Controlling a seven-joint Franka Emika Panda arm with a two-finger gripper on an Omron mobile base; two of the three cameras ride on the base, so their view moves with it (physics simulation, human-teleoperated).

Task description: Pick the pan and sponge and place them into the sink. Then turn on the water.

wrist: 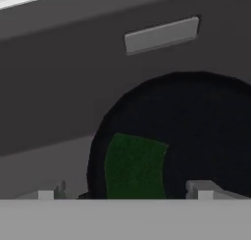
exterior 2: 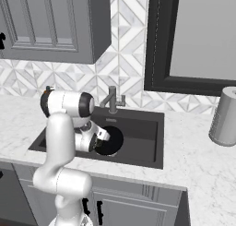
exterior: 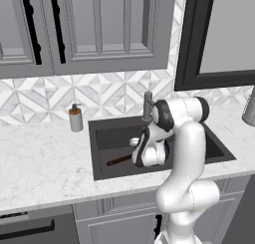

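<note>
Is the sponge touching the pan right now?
Touching. In the hand view the sponge lies flat inside the pan, its green face ringed by the pan's black floor.

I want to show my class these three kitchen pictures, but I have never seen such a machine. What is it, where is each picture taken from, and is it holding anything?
It is a white robot arm reaching into a dark sink. Two pictures come from cameras behind it, left and right; the third looks along its gripper. In the sink lies a black pan, its handle pointing left, with a green sponge lying in it. The gripper is open and holds nothing. A faucet stands behind; a soap dispenser sits on the counter.
</note>
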